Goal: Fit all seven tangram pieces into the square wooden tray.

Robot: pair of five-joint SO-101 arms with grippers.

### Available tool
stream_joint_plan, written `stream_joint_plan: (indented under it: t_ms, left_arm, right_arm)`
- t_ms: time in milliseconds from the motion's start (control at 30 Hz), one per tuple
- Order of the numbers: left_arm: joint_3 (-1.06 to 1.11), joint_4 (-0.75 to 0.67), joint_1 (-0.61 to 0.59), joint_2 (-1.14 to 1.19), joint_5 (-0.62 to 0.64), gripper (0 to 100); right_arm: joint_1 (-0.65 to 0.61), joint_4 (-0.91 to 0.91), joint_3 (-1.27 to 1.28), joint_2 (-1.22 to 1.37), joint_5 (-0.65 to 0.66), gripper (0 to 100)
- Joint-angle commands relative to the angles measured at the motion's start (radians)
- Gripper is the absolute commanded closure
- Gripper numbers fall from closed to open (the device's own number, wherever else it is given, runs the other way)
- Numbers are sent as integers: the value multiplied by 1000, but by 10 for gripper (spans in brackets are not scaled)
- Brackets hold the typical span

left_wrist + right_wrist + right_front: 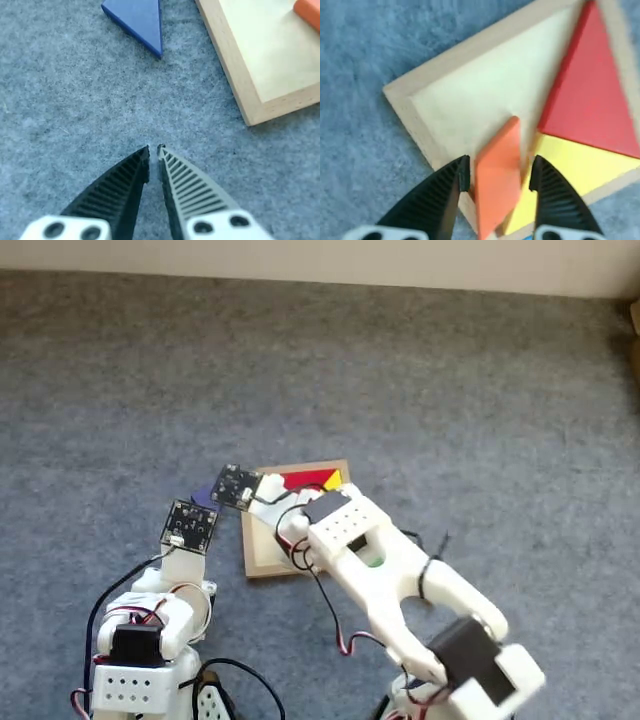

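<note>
The square wooden tray (262,562) lies in front of both arms. Inside it, a red triangle (590,100) and a yellow piece (570,170) lie flat along one side. My right gripper (498,167) hovers over the tray, open, with an orange parallelogram (495,200) between its fingers. A thin gap shows on each side of the parallelogram, and its near end overlaps the tray rim (420,80). My left gripper (154,148) is shut and empty above the carpet, just off the tray corner (250,107). A blue triangle (137,20) lies on the carpet beyond it, beside the tray.
Grey carpet surrounds the tray on all sides. In the high view the right arm (370,560) crosses over the tray's near half and hides it. The red (308,478) and yellow (335,479) pieces show at the far edge. The blue triangle (203,496) sits left of the tray.
</note>
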Motion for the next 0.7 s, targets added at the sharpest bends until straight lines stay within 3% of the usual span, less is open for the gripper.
stream_joint_plan:
  t_ms: [0, 200, 667]
  left_arm:
    - [21, 0, -4, -41, 0, 949]
    - [21, 0, -4, -41, 0, 949]
    - [21, 0, -4, -41, 0, 949]
  right_arm:
    - [-4, -13, 21, -156, 0, 855]
    - [-4, -18, 82, -237, -40, 988]
    - [58, -102, 81, 25, -87, 994]
